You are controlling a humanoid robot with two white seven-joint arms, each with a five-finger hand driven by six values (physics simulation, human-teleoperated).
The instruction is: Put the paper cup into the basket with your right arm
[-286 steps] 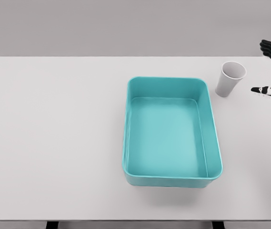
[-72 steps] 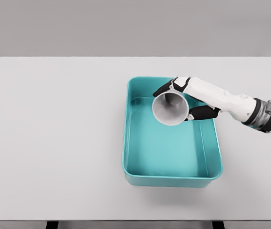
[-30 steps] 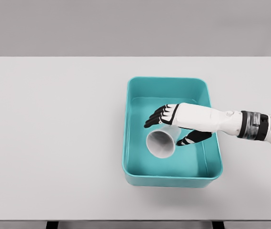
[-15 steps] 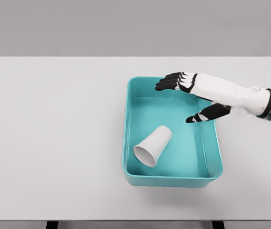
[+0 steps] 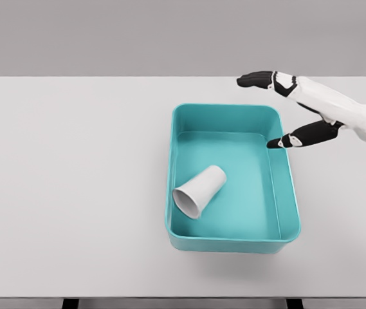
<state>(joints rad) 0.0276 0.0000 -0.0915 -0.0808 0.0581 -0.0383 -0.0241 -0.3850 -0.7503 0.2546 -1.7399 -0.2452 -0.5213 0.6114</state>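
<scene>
My right hand (image 5: 298,106) hangs above the far right corner of the basket (image 5: 288,172), arm coming in from the picture's right edge. Fingers (image 5: 255,79) are spread and extended, pointing left over the table beyond the basket's far rim; the thumb sits lower, its dark tip over the basket's right wall. The hand grips nothing. White palm and forearm, black finger segments.

The basket is a teal rectangular tub with rounded corners, sitting right of the table's middle, long side running away from me. I see the paper cup (image 5: 199,191) inside it, lying on its side on the basket floor near the left wall, roughly mid-length toward the near half. Its open mouth faces the lower left, toward the near left corner, base pointing up and right. The cup is white and well apart from my hand.

The table (image 5: 73,180) is plain pale grey, with a grey wall behind it. My left arm does not show.
</scene>
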